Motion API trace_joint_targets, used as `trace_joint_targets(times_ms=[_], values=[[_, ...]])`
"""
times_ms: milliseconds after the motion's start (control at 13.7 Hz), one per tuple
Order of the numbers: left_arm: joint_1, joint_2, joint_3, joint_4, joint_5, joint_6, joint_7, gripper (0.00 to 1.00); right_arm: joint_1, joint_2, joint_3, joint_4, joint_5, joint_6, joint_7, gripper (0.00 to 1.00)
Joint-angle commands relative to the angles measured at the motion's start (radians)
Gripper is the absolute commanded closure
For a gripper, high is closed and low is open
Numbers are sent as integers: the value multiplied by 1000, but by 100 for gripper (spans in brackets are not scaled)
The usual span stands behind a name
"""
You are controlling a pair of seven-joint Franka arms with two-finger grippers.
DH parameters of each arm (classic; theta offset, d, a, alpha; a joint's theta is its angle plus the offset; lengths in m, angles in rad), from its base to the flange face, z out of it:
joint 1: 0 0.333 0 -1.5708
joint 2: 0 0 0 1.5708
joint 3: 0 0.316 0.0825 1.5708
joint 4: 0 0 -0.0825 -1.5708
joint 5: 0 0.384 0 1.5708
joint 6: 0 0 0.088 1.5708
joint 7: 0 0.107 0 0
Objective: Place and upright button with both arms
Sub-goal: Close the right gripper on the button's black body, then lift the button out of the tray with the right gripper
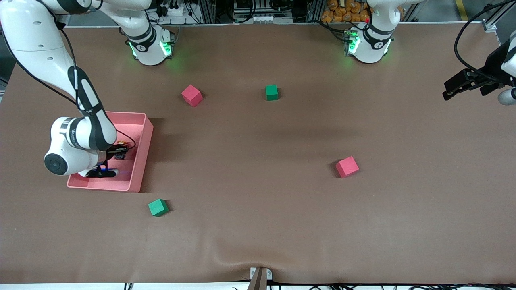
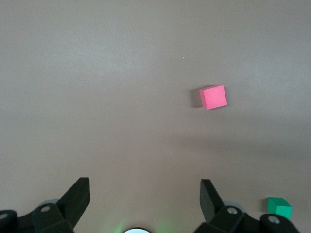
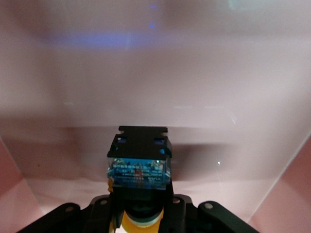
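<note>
Inside the smooth pink plastic bin, the right end effector clenches the button, its blue label unreadable. The left end effector waits released over the matte brown desk.

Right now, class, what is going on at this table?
The right pincer is down inside the pink bin at the right arm's end of the table, shut on the button. The left pincer hangs open over bare table at the left arm's end, waiting. Two red cubes and two green cubes lie scattered, untouched.
</note>
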Motion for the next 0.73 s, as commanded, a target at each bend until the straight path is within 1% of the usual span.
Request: trace_joint_targets(times_ms=[0, 219, 510, 656], values=[[13, -6, -7, 5, -10, 6, 34, 0, 13, -25, 1, -14, 0, 3, 2, 100], [19, -10, -6, 4, -10, 8, 47, 0, 13, -70, 1, -7, 0, -9, 2, 100], [33, -4, -9, 2, -10, 12, 51, 0, 13, -154, 2, 63, 0, -184, 0, 100], [33, -3, -9, -1, -10, 19, 51, 0, 22, -189, 2, 77, 0, -224, 0, 100]])
